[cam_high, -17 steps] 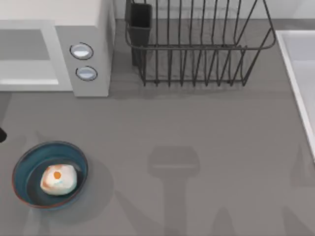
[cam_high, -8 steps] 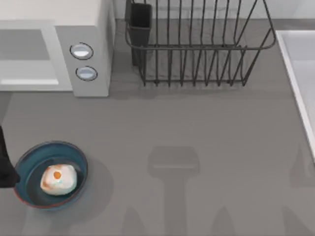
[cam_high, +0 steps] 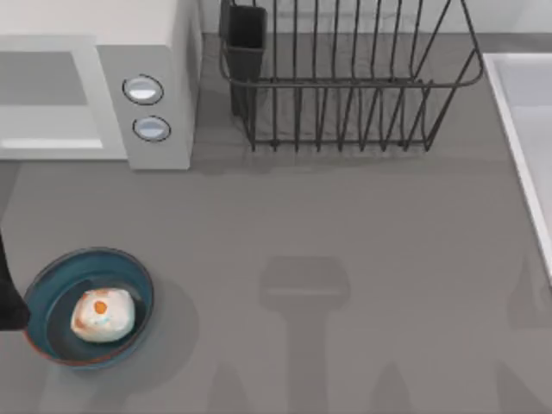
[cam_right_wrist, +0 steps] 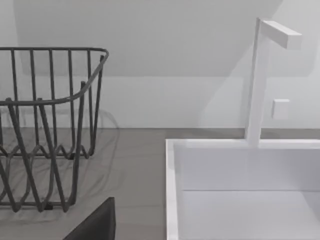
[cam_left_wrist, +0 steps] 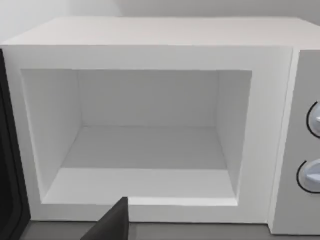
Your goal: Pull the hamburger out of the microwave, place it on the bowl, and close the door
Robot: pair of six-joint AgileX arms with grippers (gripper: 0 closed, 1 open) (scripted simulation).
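The hamburger lies inside the blue bowl at the table's front left. The white microwave stands at the back left with its two knobs facing front. In the left wrist view its cavity is open and bare, and the dark edge of the swung-out door shows beside it. A dark part of my left gripper sits at the top view's left edge, just left of the bowl, and another part of the left gripper shows before the microwave. A piece of my right gripper hangs near the sink.
A dark wire dish rack with a black cup holder stands right of the microwave. A white sink with a faucet runs along the right side. Grey tabletop lies open in the middle.
The dark part of my left arm came down the left edge to beside the bowl, then drew back slightly left. Hamburger and bowl have not moved.
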